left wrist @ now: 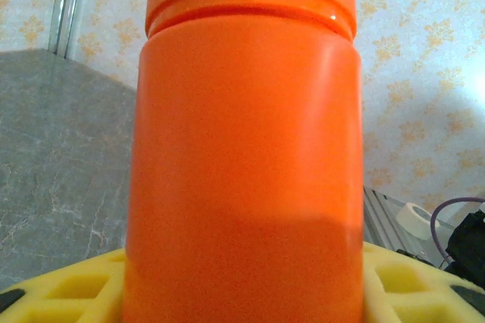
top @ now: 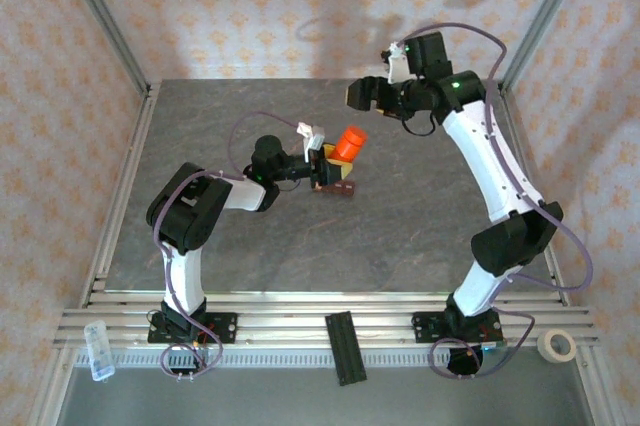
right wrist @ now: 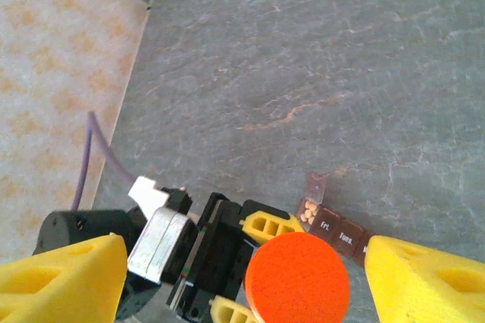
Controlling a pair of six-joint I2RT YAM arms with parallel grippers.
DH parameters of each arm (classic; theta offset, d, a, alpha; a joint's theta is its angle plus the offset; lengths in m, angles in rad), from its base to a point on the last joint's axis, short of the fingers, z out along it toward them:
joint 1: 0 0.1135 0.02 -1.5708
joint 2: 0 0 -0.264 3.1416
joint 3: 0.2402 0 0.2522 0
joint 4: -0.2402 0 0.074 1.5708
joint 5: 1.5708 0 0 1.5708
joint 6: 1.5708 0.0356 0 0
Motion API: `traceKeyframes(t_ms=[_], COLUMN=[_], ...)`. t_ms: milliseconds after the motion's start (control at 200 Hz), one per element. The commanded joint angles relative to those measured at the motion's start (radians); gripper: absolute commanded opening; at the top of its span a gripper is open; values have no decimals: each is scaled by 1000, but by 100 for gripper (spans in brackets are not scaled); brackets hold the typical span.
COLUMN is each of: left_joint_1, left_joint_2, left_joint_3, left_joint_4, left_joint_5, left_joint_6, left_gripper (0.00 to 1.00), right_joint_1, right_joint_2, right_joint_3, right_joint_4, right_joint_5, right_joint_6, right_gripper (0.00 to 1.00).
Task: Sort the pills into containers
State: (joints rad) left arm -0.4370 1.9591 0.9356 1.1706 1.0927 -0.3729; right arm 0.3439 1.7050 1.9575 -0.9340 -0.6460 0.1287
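So, the dark red-brown strip of joined pill compartments lies on the grey stone-look desk, long axis roughly side to side, well below the left jaws. Those are clenched on the upright orange plastic bottle. The right jaws hang released above its cap, so the left arm is nearer.

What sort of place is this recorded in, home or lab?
Probably a lab robot cell dressed as a room: wallpapered panels in an aluminium frame, with the left arm and right arm bolted to rails beside a stone-look table.
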Motion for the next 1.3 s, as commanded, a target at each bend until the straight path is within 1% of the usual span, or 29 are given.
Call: traceKeyframes(t_ms=[0, 75, 165, 350, 596, 821, 1136, 1206, 1296], left_joint_1=[-2, -3, -3, -3, -3, -3, -3, -4, -3], left_joint_2=[-25, -27, -27, -32, -33, -31, -34, -32, -32], left_joint_3=[29, 28, 29, 27, 25, 28, 28, 28, 28], left_joint_4=[61, 60, 61, 62, 62, 63, 62, 63, 62], left_joint_5=[22, 25, 28, 33, 38, 37, 38, 38, 38], left_joint_6=[0, -1, -5, -9, -8, -10, -11, -11, -11], left_gripper=[0, 0, 0, 0, 0, 0, 0, 0, 0], right_joint_1=[-20, -34, -50, -55, -54, -54, -54, -54, -54], right_joint_2=[28, 42, 69, 141, 173, 183, 186, 189, 191], right_joint_3=[32, 29, 41, 94, 75, 49, 21, 20, 13], right_joint_4=[-118, -141, -172, -266, -258, -253, -237, -238, -236], right_joint_5=[-136, -192, -241, -260, -243, -258, -291, -297, -303], right_joint_6=[-254, -329, -375, -438, -428, -427, -422, -423, -422], right_gripper=[80, 78, 78, 76, 74, 67, 66, 64, 59])
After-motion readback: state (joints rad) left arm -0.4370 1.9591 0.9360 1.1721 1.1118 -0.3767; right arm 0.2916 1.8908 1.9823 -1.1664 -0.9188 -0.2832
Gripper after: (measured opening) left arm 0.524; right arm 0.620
